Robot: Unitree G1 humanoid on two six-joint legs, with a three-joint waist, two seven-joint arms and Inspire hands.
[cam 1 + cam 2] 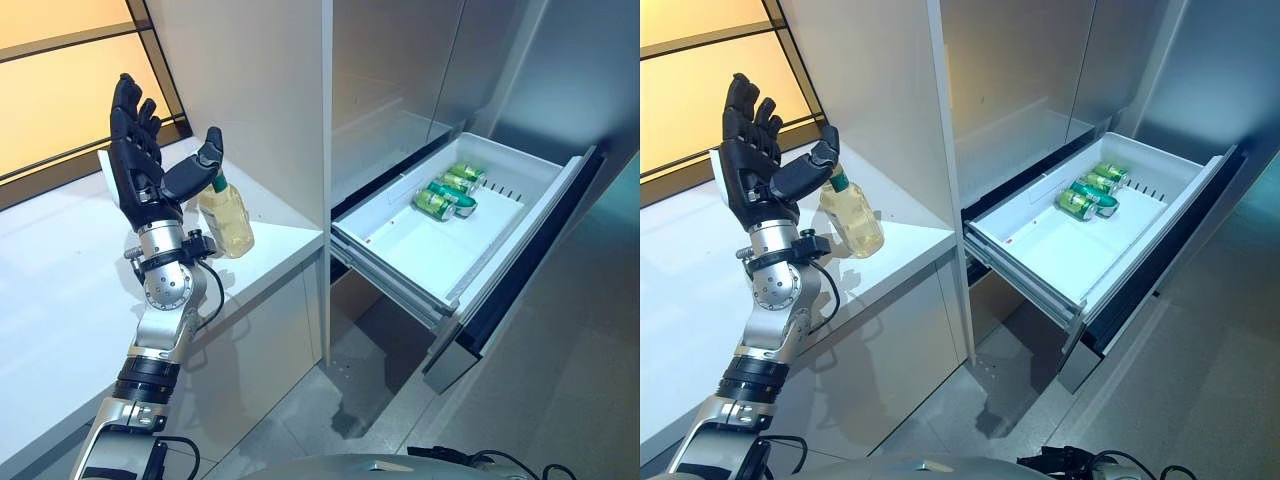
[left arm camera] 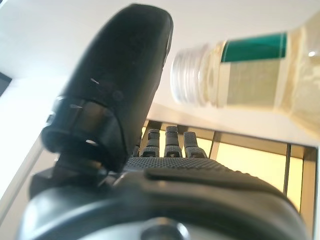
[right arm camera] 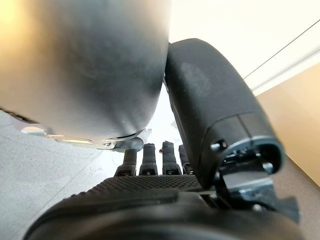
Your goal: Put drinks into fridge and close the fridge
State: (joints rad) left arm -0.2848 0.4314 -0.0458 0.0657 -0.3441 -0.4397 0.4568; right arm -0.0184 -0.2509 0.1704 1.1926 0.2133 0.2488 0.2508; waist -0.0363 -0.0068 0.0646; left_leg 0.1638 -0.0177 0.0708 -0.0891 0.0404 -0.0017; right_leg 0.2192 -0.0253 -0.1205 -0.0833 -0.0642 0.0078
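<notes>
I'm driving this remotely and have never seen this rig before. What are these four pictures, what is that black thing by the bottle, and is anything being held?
The two wide pictures come from the two eyes of a camera on the robot's head, looking down at the same scene. The black thing is the robot's left hand, raised over a white counter with fingers straight and open. Its thumb reaches toward the neck of a bottle of pale yellow drink that stands on the counter; the hand is not closed round it, so nothing is held yet.

To the right, the fridge drawer is pulled open, with green cans lying in its far corner.

The other two pictures are from cameras on each wrist. The left one shows the thumb next to the bottle's neck. The right one shows the right hand close against a dark rounded surface, fingers straight, holding nothing.
</notes>
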